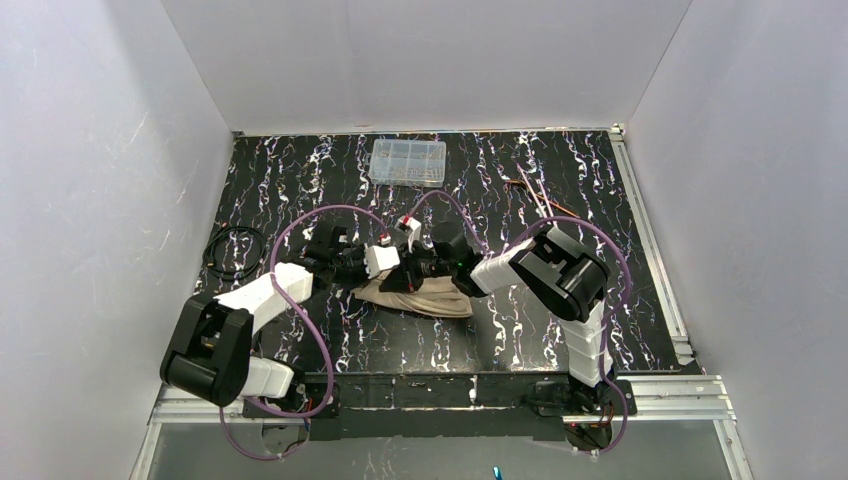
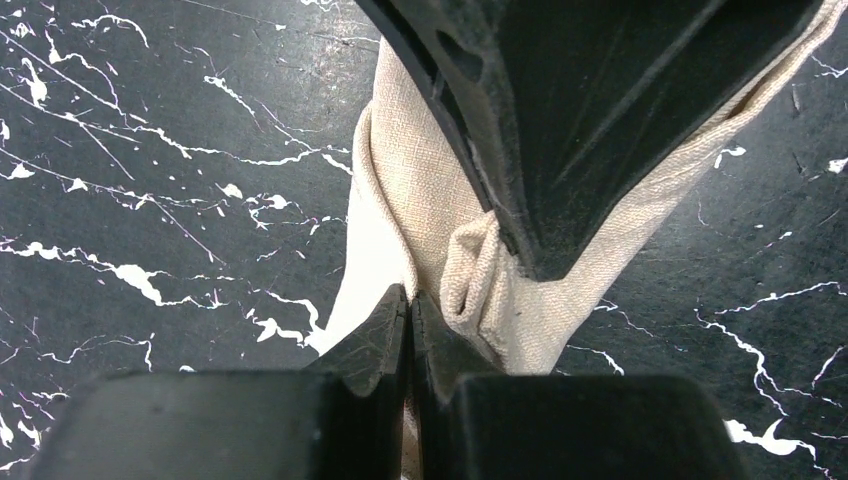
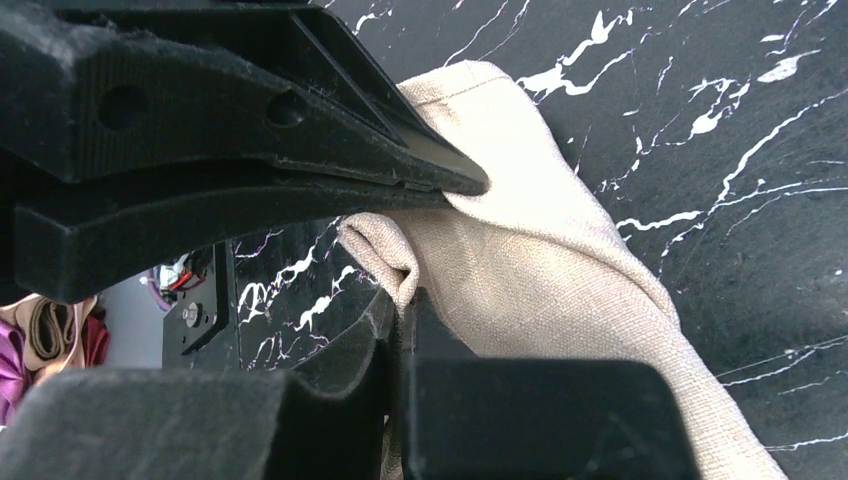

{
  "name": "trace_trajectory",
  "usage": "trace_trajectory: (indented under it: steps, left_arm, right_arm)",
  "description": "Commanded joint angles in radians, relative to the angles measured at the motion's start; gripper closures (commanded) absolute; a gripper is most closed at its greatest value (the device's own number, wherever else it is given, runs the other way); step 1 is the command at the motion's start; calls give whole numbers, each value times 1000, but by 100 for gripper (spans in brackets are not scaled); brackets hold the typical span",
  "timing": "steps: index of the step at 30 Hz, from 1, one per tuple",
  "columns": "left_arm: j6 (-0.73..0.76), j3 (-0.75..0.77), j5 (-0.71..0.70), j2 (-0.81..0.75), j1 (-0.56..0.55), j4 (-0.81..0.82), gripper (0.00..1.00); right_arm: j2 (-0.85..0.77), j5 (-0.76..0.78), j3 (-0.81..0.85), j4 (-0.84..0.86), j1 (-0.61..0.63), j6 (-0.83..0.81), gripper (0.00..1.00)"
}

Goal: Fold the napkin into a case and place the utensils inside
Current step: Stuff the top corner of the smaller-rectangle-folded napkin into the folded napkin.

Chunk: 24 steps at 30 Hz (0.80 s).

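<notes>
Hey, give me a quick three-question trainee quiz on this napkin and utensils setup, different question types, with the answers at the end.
1. True or false: the utensils already sit inside the napkin.
2. The left gripper is shut on: A nothing, B the napkin, C a utensil.
3. Name the item lying nearest the back wall.
Key: 1 false, they lie apart from it, far right. 2 B. 3 the clear plastic box.

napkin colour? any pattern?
The napkin is plain beige-tan with a woven texture and no print; the left wrist view shows it best.
</notes>
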Motion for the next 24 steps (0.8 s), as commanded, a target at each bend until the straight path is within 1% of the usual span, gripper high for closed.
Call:
trace_trajectory:
  steps: [1, 9, 16, 20, 24]
  left_arm:
    - [-13, -14, 56, -38, -4, -29, 100]
    - [-20, -12, 69, -39, -4, -31, 100]
    - [-33, 2, 93, -53, -4, -42, 100]
    - [-55, 19, 99, -54, -4, -44, 100]
    - [-65, 23, 95, -54, -4, -40, 100]
  right_arm:
    - [8, 4, 57, -3, -12, 16, 99]
    - [27, 31, 68, -41, -14, 4, 99]
    - [105, 41, 116, -182, -15, -18, 99]
    - [127, 32, 102, -202, -13, -16, 99]
    - [146, 29, 101, -258, -13, -24, 99]
